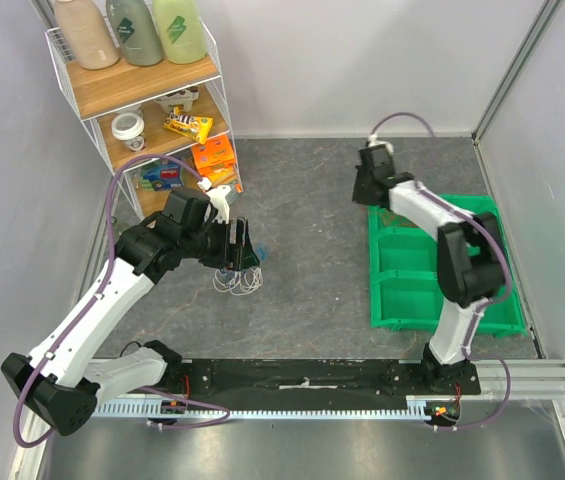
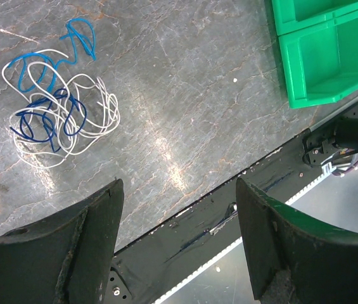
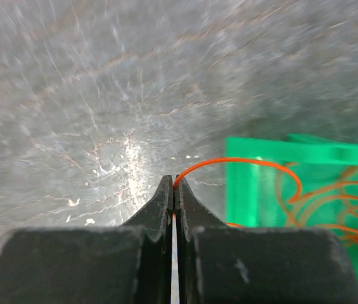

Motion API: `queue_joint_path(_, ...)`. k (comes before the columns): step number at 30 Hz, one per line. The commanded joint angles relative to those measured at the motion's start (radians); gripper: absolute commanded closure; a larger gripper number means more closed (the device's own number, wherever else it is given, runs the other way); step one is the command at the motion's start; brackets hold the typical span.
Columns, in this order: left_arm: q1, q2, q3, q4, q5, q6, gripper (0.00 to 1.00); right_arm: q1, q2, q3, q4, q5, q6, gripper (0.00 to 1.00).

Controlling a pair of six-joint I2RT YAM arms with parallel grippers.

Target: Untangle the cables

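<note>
your left gripper point(image 2: 179, 190) hangs wide open with nothing in it, above the grey tabletop point(image 2: 185, 95). the white and blue cables point(image 2: 58, 117) lie in a loose knot on that tabletop, off to one side of its fingers and not touching them. farther out, your right gripper point(image 3: 174, 183) is pinched tight on one orange cable point(image 3: 242, 162), which arcs toward the green bin point(image 3: 261, 149), where more orange loops point(image 3: 337, 209) lie inside.

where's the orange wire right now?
Right wrist view: the orange wire is pinched in the shut right gripper beside the green bin. It arcs over the bin's rim to the coiled rest inside.
</note>
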Motion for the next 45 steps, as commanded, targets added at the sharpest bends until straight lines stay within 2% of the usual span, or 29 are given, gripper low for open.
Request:
queue_joint_path(1, 0.002, 0.007, 0.032, 0.004, 0.013, 0.024, 0.23, -0.168, -0.208, -0.081, 0.0, -0.221, 0.073, 1.0)
queue_joint_path(4, 0.003, 0.015, 0.029, 0.007, 0.015, 0.024, 0.23, -0.286, -0.251, -0.185, 0.026, -0.301, 0.076, 1.0)
queue_joint_path(8, 0.003, 0.015, 0.029, 0.007, 0.015, 0.021, 0.23, -0.399, -0.222, -0.278, 0.093, -0.38, 0.084, 1.0)
queue_joint_path(12, 0.003, 0.022, 0.029, 0.007, 0.005, 0.01, 0.23, -0.425, -0.162, -0.269, 0.08, -0.352, 0.044, 1.0)
queue_joint_path(17, 0.032, 0.11, 0.068, -0.055, -0.034, -0.021, 0.23, -0.422, -0.107, -0.181, -0.005, -0.299, -0.031, 1.0)
queue_joint_path(19, 0.051, 0.142, 0.07, -0.064, -0.035, -0.036, 0.23, -0.422, -0.089, -0.123, -0.063, -0.287, -0.059, 0.95)
queue_joint_path(21, 0.072, 0.157, 0.062, -0.058, -0.033, -0.055, 0.22, -0.413, -0.05, -0.039, -0.185, -0.266, -0.071, 0.86)
queue_joint_path(22, 0.084, 0.163, 0.061, -0.055, -0.039, -0.062, 0.17, -0.406, -0.052, -0.002, -0.225, -0.269, -0.074, 0.78)
queue_joint_path(24, 0.116, 0.173, 0.061, -0.056, -0.051, -0.075, 0.05, -0.364, -0.102, 0.03, -0.276, -0.235, -0.094, 0.58)
queue_joint_path(25, 0.135, 0.176, 0.059, -0.055, -0.053, -0.088, 0.03, -0.306, -0.143, 0.038, -0.293, -0.192, -0.1, 0.46)
queue_joint_path(29, 0.205, 0.202, 0.023, -0.017, -0.047, -0.124, 0.01, -0.163, -0.277, 0.08, -0.417, -0.088, -0.099, 0.23)
queue_joint_path(30, 0.221, 0.211, 0.01, -0.004, -0.044, -0.133, 0.01, -0.128, -0.308, 0.075, -0.432, -0.059, -0.096, 0.15)
queue_joint_path(31, 0.236, 0.222, -0.005, 0.01, -0.039, -0.142, 0.01, -0.082, -0.338, 0.066, -0.442, -0.033, -0.094, 0.02)
queue_joint_path(34, 0.279, 0.239, -0.054, 0.057, -0.01, -0.162, 0.02, 0.076, -0.388, 0.029, -0.413, -0.021, -0.094, 0.02)
queue_joint_path(38, 0.321, 0.252, -0.09, 0.117, 0.01, -0.171, 0.09, 0.302, -0.35, -0.051, -0.217, -0.187, -0.09, 0.04)
queue_joint_path(40, 0.325, 0.275, -0.088, 0.135, 0.022, -0.17, 0.09, 0.366, -0.276, -0.051, -0.132, -0.352, -0.058, 0.13)
queue_joint_path(42, 0.325, 0.312, -0.091, 0.155, 0.044, -0.167, 0.09, 0.422, -0.189, -0.054, -0.036, -0.416, -0.019, 0.2)
queue_joint_path(43, 0.325, 0.326, -0.096, 0.172, 0.053, -0.159, 0.13, 0.451, -0.161, -0.046, -0.017, -0.433, -0.011, 0.23)
queue_joint_path(45, 0.324, 0.354, -0.103, 0.181, 0.048, -0.15, 0.28, 0.482, -0.127, -0.054, 0.052, -0.43, 0.036, 0.26)
